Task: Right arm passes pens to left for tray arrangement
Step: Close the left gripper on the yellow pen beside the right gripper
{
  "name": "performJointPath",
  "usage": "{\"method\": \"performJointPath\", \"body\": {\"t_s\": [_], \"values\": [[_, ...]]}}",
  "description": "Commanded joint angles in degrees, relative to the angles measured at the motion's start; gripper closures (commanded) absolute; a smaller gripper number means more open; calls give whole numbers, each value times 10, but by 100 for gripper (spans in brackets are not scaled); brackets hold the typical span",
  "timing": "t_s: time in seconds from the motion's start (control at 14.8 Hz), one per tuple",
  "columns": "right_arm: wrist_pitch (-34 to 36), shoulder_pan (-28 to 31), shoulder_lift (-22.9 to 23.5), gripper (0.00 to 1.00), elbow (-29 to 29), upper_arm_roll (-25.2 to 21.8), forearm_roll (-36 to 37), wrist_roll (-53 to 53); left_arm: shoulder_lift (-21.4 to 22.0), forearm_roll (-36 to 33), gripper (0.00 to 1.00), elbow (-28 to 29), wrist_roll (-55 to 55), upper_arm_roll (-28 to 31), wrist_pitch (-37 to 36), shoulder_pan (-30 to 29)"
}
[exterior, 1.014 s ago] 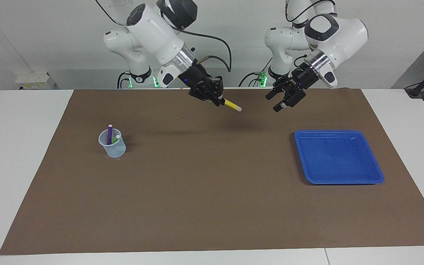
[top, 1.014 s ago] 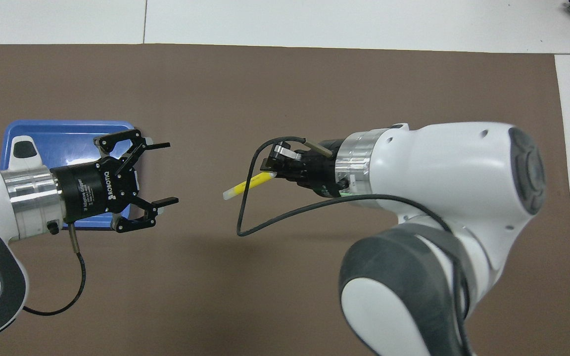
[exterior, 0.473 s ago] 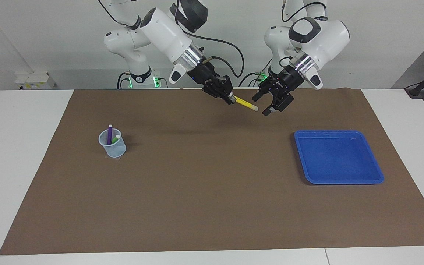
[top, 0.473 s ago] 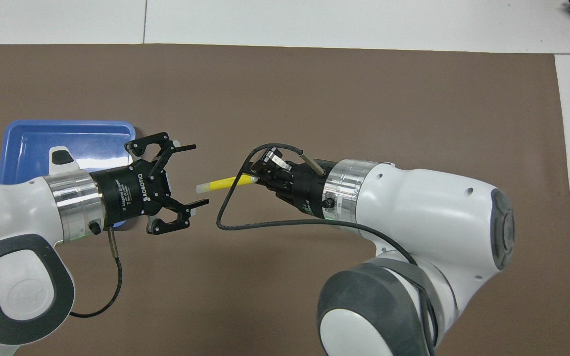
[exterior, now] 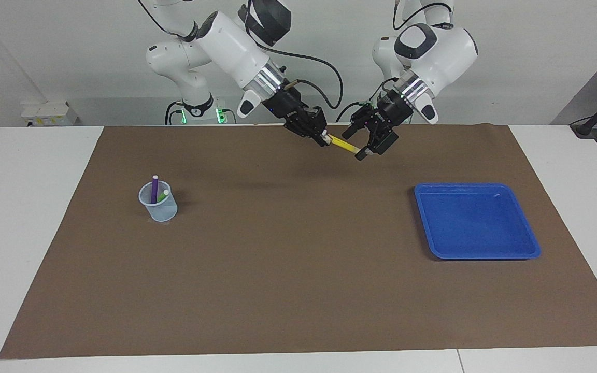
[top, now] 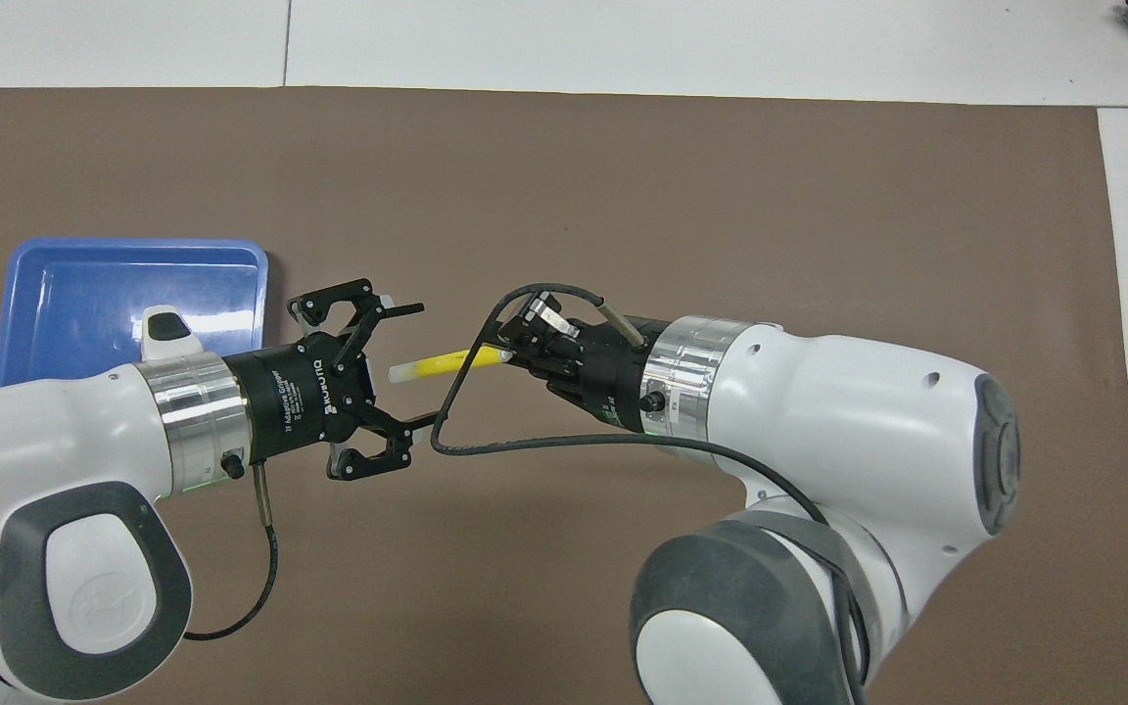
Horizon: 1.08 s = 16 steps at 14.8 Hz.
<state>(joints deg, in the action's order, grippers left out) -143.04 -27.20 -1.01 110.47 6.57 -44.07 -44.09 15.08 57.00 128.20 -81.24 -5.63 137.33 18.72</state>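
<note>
Facing view: the right gripper [exterior: 323, 139] hangs over the brown mat [exterior: 298, 290] close to the mat's edge at the robots' end, near the middle of that edge. Its fingers are pressed together on one end of the yellow pen [exterior: 343, 146], which slants down toward the left arm's end of the table. The left gripper [exterior: 354, 143] is in the air at the pen's free pale tip, fingers spread wide, one above the tip and one below it; whether either finger touches the pen cannot be told. The blue tray [exterior: 529, 247] lies flat on the mat toward the left arm's end. A small clear cup [exterior: 159, 210] stands on the mat toward the right arm's end, with the purple pen [exterior: 154, 187] upright in it and the green pen [exterior: 163, 196] leaning beside.

Overhead view: the right gripper [top: 510, 351] pinches the yellow pen [top: 439, 364], whose pale tip lies in the gap between the spread fingers of the left gripper [top: 419, 366]. The tray [top: 35, 259] is partly covered by the left arm [top: 65, 460]. The right arm [top: 848, 411] comes in over the mat [top: 721, 196].
</note>
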Motion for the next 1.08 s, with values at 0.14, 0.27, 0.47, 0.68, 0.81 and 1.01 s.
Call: {"method": "performJointPath", "body": {"t_s": [0.14, 0.27, 0.47, 0.68, 0.81, 1.01], "values": [[-13, -1, -14, 100, 17, -1, -27, 0, 7, 8, 7, 16, -8, -10, 31, 9], [-13, -1, -14, 100, 17, -1, -27, 1, 7, 8, 28, 16, -8, -10, 31, 9], [-13, -1, -14, 100, 17, -1, -27, 1, 7, 8, 51, 16, -8, -10, 30, 9], [-13, 0, -14, 100, 17, -1, -27, 2, 7, 8, 56, 14, -8, -10, 27, 8], [-13, -1, -14, 100, 17, -1, -27, 1, 7, 8, 56, 13, -7, -10, 22, 8], [-13, 0, -14, 100, 17, -1, -27, 2, 11, 7, 56, 11, -8, -10, 6, 3]]}}
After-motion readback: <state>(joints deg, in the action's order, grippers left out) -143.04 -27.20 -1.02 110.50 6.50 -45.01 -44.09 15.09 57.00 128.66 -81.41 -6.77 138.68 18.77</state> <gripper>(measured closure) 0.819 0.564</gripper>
